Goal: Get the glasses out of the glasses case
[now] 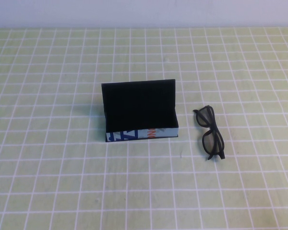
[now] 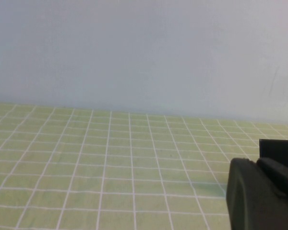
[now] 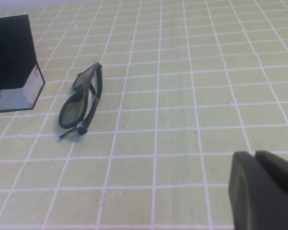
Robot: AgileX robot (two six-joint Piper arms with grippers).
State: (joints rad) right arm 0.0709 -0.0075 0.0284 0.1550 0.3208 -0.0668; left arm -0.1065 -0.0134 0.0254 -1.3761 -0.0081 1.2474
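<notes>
The glasses case (image 1: 140, 114) stands open in the middle of the table, its flat lid raised at the back and its printed strip facing the front. The inside looks dark and empty. The black glasses (image 1: 210, 132) lie folded on the table just right of the case, apart from it. They also show in the right wrist view (image 3: 80, 106), beside the case's corner (image 3: 12, 57). My right gripper (image 3: 253, 154) is shut and empty, well away from the glasses. My left gripper (image 2: 257, 162) is shut and empty; a black edge of the case (image 2: 281, 147) shows behind it. Neither gripper shows in the high view.
The table carries a green cloth with a white grid (image 1: 62, 182). A pale wall (image 2: 144, 57) runs along the far edge.
</notes>
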